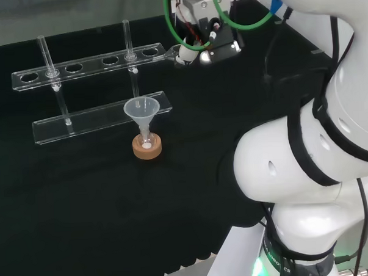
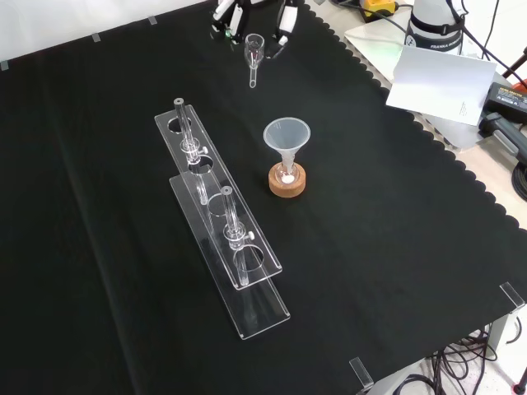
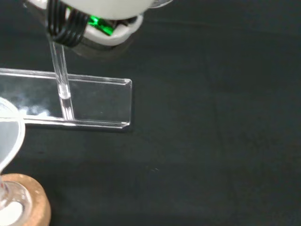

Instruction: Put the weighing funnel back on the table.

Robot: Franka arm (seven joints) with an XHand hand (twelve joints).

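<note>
At the far edge of the black cloth bench in the front view, the black and white hand pinches the small clear weighing funnel, stem down. I would lower it onto bare cloth there, then release it slowly

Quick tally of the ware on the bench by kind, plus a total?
2 funnels: the funnel and the weighing funnel, held in the hand
1 flask
1 cork ring
1 rack
Total: 5
</note>
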